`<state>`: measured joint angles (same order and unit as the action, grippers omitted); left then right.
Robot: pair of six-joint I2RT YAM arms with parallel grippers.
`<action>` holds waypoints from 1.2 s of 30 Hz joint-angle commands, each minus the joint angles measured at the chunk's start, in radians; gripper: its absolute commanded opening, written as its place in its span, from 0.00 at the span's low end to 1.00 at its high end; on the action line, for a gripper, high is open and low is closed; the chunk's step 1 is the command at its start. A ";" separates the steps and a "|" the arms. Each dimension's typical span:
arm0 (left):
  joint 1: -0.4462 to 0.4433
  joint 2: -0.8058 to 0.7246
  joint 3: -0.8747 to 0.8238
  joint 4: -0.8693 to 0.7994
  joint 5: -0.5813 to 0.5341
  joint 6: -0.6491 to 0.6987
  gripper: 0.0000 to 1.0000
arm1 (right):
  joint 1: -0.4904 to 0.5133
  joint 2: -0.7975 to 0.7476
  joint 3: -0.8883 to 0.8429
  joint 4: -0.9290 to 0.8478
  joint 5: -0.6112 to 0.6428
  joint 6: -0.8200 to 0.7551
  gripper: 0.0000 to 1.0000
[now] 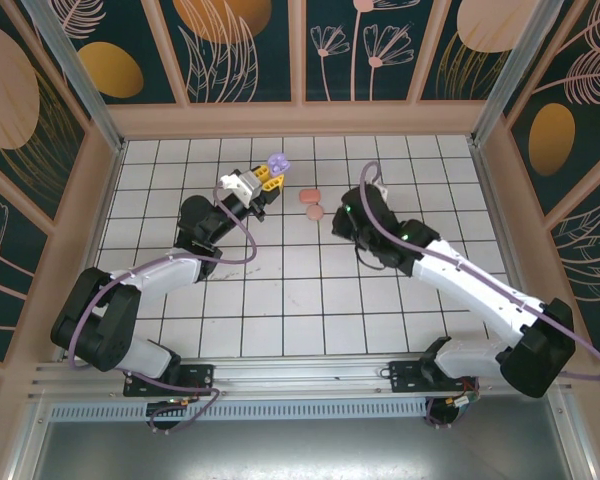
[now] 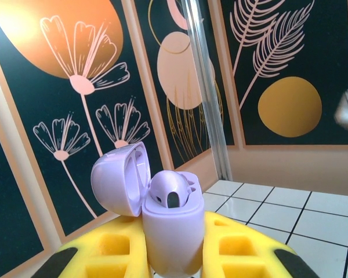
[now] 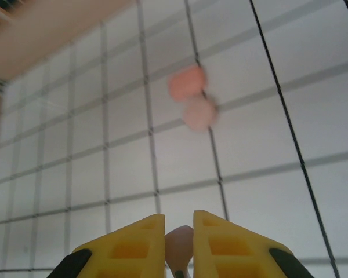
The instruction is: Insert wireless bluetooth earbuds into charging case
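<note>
Left tool (image 2: 174, 249) pinched tight on one purple case (image 2: 173, 231), upright, lid (image 2: 119, 179) flipped open; one rounded purple shape in its well, bud or not unclear. Right tool (image 3: 178, 229) narrow, nipping one peach bud (image 3: 178, 246) above the bench (image 3: 261, 162). Beyond, two more, touching, on the bench: coral case (image 3: 187, 83), peach case (image 3: 199, 113).
</note>
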<state>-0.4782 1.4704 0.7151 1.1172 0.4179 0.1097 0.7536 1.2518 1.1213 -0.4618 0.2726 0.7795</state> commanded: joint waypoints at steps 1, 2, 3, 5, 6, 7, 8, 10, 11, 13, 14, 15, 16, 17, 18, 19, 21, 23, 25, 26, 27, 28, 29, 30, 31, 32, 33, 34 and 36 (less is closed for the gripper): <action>-0.005 0.008 0.040 0.006 0.001 0.022 0.00 | -0.036 0.037 0.128 0.070 0.011 -0.165 0.15; -0.005 0.011 0.044 0.006 0.004 0.021 0.00 | -0.044 0.048 0.165 0.085 0.003 -0.191 0.15; -0.005 0.013 0.048 0.006 0.007 0.021 0.00 | -0.051 0.057 0.194 0.100 -0.004 -0.212 0.15; -0.005 0.019 0.056 0.007 0.015 0.023 0.00 | -0.061 0.078 0.259 0.137 -0.026 -0.259 0.15; -0.005 0.020 0.060 0.008 0.017 0.022 0.00 | -0.065 0.087 0.283 0.152 -0.035 -0.277 0.15; -0.005 0.023 0.065 0.008 0.022 0.023 0.00 | -0.070 0.098 0.313 0.168 -0.050 -0.296 0.15; -0.005 0.026 0.072 0.006 0.028 0.024 0.00 | -0.072 0.108 0.337 0.186 -0.065 -0.315 0.15; -0.005 0.030 0.080 0.007 0.035 0.025 0.00 | -0.074 0.128 0.380 0.211 -0.089 -0.345 0.15; -0.005 0.033 0.088 0.003 0.043 0.027 0.00 | -0.074 0.139 0.399 0.225 -0.104 -0.361 0.15; -0.005 0.040 0.103 -0.011 0.055 0.030 0.00 | -0.074 0.159 0.425 0.249 -0.133 -0.381 0.15; -0.006 0.043 0.112 -0.017 0.062 0.031 0.00 | -0.074 0.168 0.437 0.262 -0.151 -0.393 0.15; -0.005 0.046 0.118 -0.020 0.066 0.032 0.00 | -0.074 0.174 0.442 0.273 -0.163 -0.401 0.15; -0.005 0.051 0.123 -0.023 0.071 0.036 0.00 | -0.074 0.181 0.448 0.283 -0.181 -0.407 0.15; -0.005 0.053 0.128 -0.029 0.075 0.039 0.00 | -0.074 0.188 0.453 0.295 -0.197 -0.415 0.15; -0.005 0.056 0.134 -0.033 0.077 0.040 0.00 | -0.074 0.191 0.454 0.304 -0.207 -0.419 0.15; -0.005 0.059 0.138 -0.039 0.081 0.044 0.00 | -0.074 0.197 0.454 0.314 -0.221 -0.423 0.15; -0.005 0.063 0.147 -0.045 0.086 0.045 0.00 | -0.074 0.206 0.454 0.328 -0.248 -0.427 0.14; -0.005 0.070 0.155 -0.049 0.093 0.046 0.00 | -0.073 0.216 0.453 0.338 -0.253 -0.430 0.14; -0.005 0.073 0.159 -0.054 0.099 0.045 0.00 | -0.070 0.224 0.448 0.344 -0.285 -0.435 0.14; -0.005 0.073 0.162 -0.056 0.100 0.046 0.00 | -0.068 0.228 0.442 0.350 -0.293 -0.437 0.14; -0.005 0.074 0.163 -0.059 0.102 0.048 0.00 | -0.067 0.229 0.437 0.356 -0.299 -0.439 0.14; -0.004 0.074 0.165 -0.062 0.102 0.049 0.00 | -0.064 0.230 0.432 0.362 -0.303 -0.441 0.13; -0.005 0.074 0.165 -0.063 0.101 0.050 0.00 | -0.062 0.231 0.427 0.366 -0.306 -0.442 0.13; -0.005 0.074 0.164 -0.063 0.102 0.051 0.00 | -0.060 0.233 0.424 0.368 -0.308 -0.442 0.13; -0.005 0.074 0.164 -0.063 0.102 0.051 0.00 | -0.058 0.235 0.422 0.371 -0.311 -0.441 0.13; -0.005 0.074 0.165 -0.065 0.101 0.053 0.00 | -0.056 0.235 0.419 0.372 -0.312 -0.441 0.13; -0.005 0.074 0.164 -0.065 0.100 0.054 0.00 | -0.054 0.238 0.417 0.374 -0.314 -0.440 0.13; -0.005 0.074 0.165 -0.065 0.100 0.054 0.00 | -0.052 0.242 0.417 0.373 -0.315 -0.438 0.13; -0.005 0.074 0.165 -0.065 0.099 0.054 0.00 | -0.047 0.248 0.415 0.374 -0.319 -0.437 0.12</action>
<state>-0.4782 1.5387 0.8494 1.0424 0.4980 0.1429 0.6945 1.4849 1.5455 -0.1360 -0.0212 0.3534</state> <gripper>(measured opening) 0.186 0.127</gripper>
